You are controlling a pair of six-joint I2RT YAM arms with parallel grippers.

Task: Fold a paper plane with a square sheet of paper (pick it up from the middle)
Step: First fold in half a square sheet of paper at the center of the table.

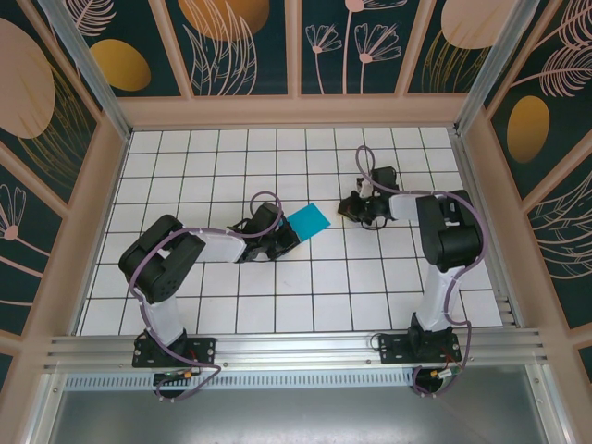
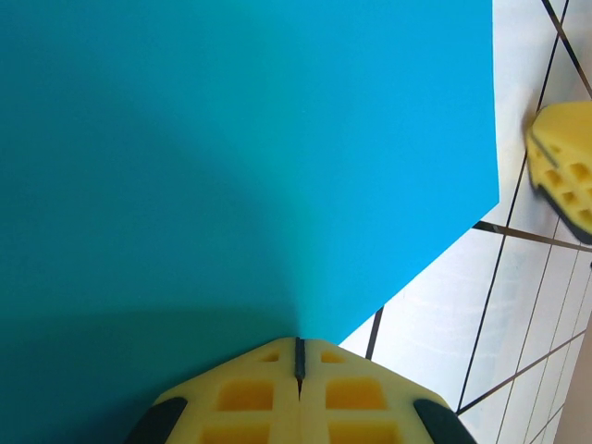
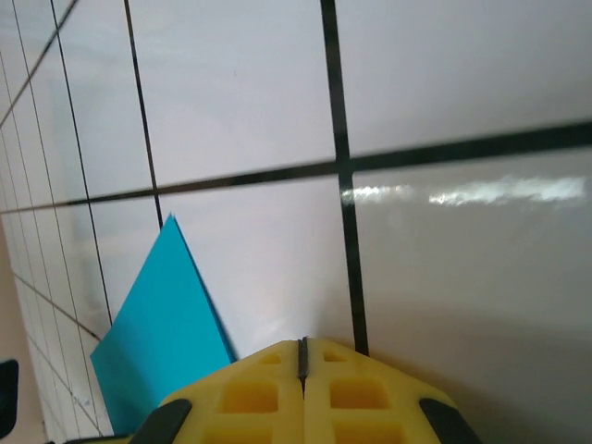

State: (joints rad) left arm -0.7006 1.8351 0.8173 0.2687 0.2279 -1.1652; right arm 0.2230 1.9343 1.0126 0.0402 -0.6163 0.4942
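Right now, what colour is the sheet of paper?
Teal blue, plain; the paper shows best in the left wrist view.

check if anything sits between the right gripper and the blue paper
Nothing visible does: only white tiles lie between the right gripper and the square sheet of paper. The left gripper meets the sheet at its opposite edge, out of that path.

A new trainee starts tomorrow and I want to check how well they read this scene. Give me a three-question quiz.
1. True or false: the left gripper and the right gripper are both shut.
2. Which gripper is nearer the square sheet of paper?
3. The sheet is: A red, B teal-blue, C white?
Key: 1 true; 2 the left gripper; 3 B.
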